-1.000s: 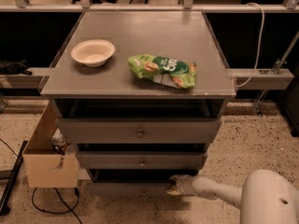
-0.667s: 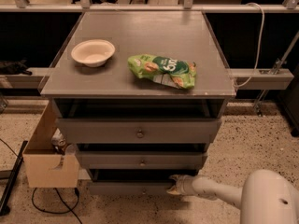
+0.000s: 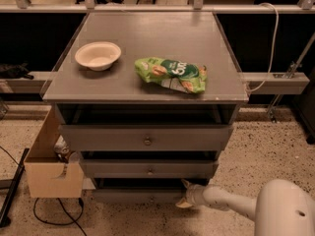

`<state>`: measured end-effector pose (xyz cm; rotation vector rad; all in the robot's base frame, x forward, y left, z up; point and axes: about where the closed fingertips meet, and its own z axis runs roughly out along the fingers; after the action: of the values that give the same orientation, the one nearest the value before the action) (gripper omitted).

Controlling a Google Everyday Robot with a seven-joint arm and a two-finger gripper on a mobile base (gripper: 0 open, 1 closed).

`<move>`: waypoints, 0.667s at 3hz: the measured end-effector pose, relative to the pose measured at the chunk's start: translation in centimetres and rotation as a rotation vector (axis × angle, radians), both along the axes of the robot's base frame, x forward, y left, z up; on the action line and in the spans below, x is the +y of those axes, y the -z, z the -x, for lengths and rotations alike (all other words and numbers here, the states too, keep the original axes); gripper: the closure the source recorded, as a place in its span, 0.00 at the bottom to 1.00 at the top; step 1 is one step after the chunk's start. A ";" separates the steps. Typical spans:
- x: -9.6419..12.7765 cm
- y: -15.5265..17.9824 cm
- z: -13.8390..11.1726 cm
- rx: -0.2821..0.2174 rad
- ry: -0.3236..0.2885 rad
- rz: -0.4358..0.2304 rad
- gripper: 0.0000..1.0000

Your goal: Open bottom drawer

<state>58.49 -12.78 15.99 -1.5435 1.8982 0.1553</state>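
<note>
The bottom drawer is the lowest, thinnest dark grey front of the cabinet, just above the floor. Its centre knob is barely visible. My gripper sits at the drawer's right end, reaching in from the white arm at the lower right; one fingertip points up at the drawer's top edge and the other lies low in front of the panel. The drawer front stands slightly forward of the cabinet frame, with a dark gap above it.
The middle drawer and the top drawer sit above. On the cabinet top lie a white bowl and a green chip bag. A cardboard box stands on the floor at the left, cables beside it.
</note>
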 end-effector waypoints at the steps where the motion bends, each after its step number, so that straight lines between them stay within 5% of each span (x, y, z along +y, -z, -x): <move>1: 0.0 0.1 0.6 0.003 -0.011 -0.003 0.53; 2: -1.7 -0.6 5.1 0.014 -0.032 -0.009 0.84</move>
<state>53.36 -14.46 16.59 -1.5709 1.8815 0.1891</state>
